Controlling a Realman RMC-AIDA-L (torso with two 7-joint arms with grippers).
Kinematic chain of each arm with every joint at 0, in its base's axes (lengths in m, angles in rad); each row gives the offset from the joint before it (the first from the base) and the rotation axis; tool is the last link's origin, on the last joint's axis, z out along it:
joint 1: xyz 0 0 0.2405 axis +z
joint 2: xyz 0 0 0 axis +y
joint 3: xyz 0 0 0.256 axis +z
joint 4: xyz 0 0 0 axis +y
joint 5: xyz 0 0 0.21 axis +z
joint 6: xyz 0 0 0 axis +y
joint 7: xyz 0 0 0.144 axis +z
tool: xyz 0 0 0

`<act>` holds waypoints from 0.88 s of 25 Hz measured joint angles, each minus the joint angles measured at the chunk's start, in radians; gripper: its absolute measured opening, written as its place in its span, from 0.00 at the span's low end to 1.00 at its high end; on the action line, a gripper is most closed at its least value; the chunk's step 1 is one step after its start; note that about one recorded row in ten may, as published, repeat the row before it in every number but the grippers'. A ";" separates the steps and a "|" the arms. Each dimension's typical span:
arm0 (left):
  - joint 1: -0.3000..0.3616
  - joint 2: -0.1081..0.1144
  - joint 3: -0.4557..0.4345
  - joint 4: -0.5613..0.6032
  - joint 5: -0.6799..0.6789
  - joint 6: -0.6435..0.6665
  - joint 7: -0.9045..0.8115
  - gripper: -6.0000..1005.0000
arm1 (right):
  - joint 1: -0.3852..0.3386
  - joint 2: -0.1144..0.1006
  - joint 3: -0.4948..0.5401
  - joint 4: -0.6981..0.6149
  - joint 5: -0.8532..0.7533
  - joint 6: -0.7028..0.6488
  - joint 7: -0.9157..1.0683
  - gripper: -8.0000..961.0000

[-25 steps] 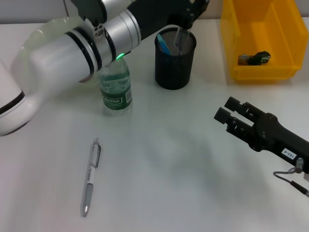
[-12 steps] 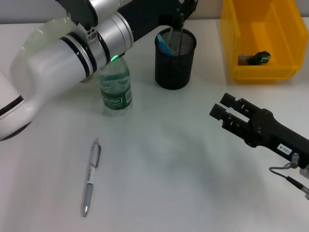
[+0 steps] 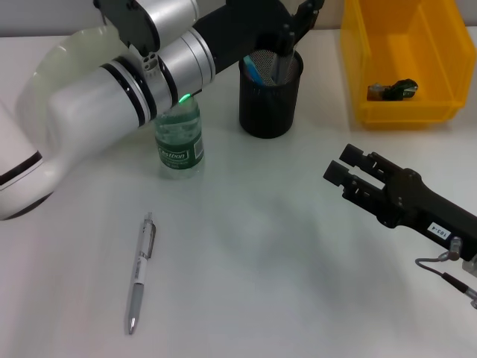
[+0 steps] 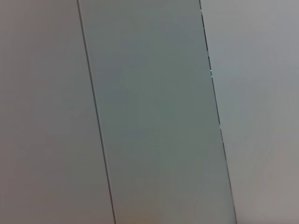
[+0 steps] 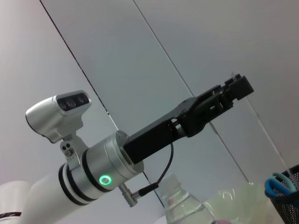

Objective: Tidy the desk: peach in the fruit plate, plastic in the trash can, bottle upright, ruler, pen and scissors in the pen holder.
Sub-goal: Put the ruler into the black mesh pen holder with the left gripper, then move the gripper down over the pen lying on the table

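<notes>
The left gripper [image 3: 305,9] hangs above the black mesh pen holder [image 3: 270,93] at the far side of the worktop [image 3: 246,246], whether apart or together I cannot tell; the right gripper [image 3: 345,165], prongs apart, hovers at near right; bottle [image 3: 179,138] stands upright; pen [image 3: 140,272] lies near left.

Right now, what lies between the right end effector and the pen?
Head view: nothing; bare table runs from the right end effector to the pen.

black mesh pen holder [image 3: 270,101], yellow bin [image 3: 406,67]
</notes>
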 joint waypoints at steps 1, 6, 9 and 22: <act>-0.002 0.000 0.000 -0.002 -0.001 0.000 -0.003 0.39 | 0.000 0.000 0.000 0.001 0.000 -0.001 0.000 0.72; -0.006 0.000 0.000 -0.004 -0.003 0.000 -0.010 0.49 | -0.003 0.000 -0.002 0.001 0.000 -0.004 0.000 0.72; -0.006 0.000 0.000 -0.004 -0.003 0.001 -0.008 0.56 | -0.004 0.000 -0.004 0.004 0.000 -0.007 0.000 0.72; 0.096 0.008 0.000 0.084 0.009 0.073 -0.080 0.76 | -0.009 0.000 -0.005 0.011 -0.002 -0.009 0.000 0.72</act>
